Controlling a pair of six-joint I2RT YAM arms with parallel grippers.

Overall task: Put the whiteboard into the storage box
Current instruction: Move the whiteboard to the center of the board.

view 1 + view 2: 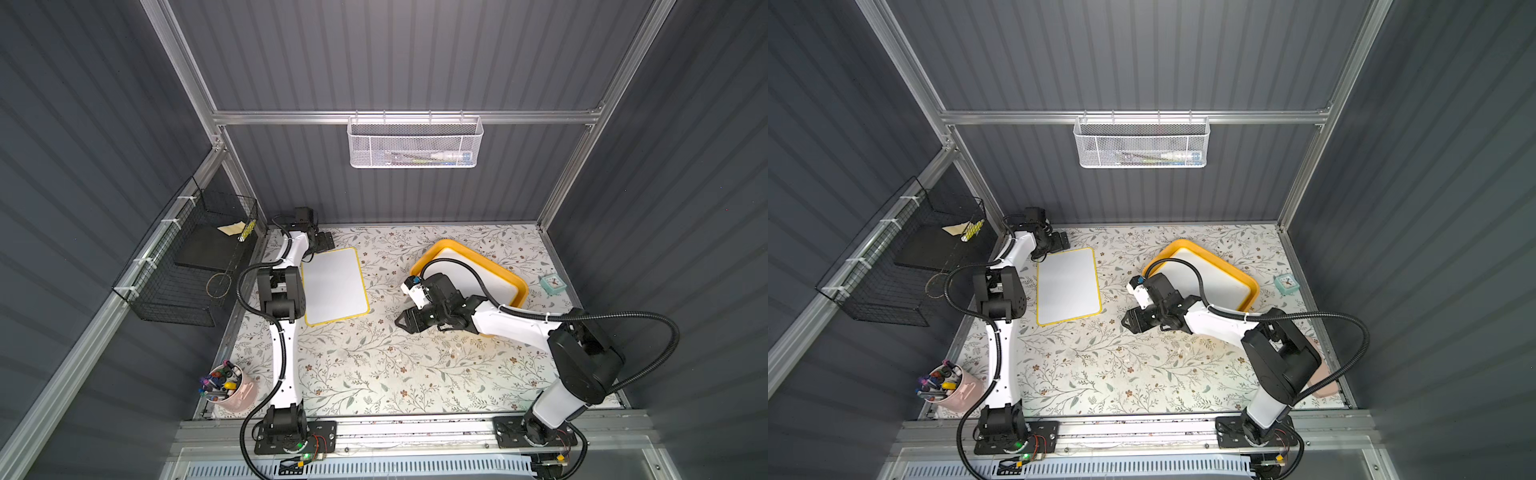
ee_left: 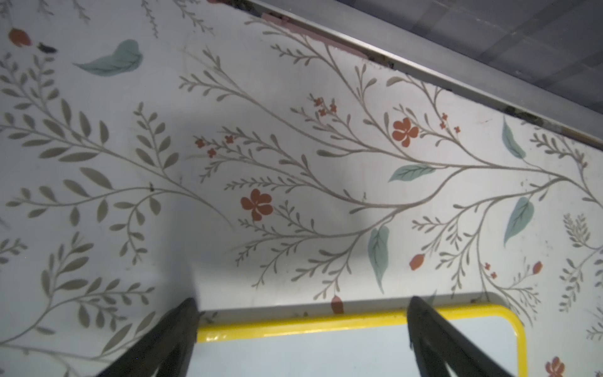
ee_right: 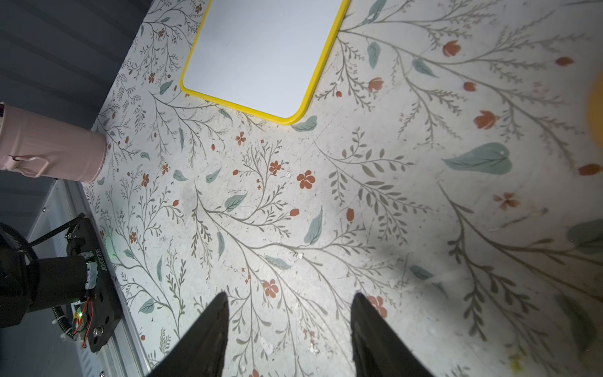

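The yellow-framed whiteboard [image 1: 334,286] [image 1: 1068,286] is laid flat on the floral table [image 1: 374,365], well apart from the storage box [image 1: 494,264]. Its long axis runs from the front rail toward the back wall, slightly skewed. The left gripper [image 2: 302,300] is spread wide over the board's far short edge [image 2: 326,352]; nothing is pinched, and contact cannot be told. The right gripper [image 3: 290,295] is held partly spread and empty above bare table just beside the box. Another white board [image 1: 469,270] is seen inside the box, whose near side is hidden by the right arm.
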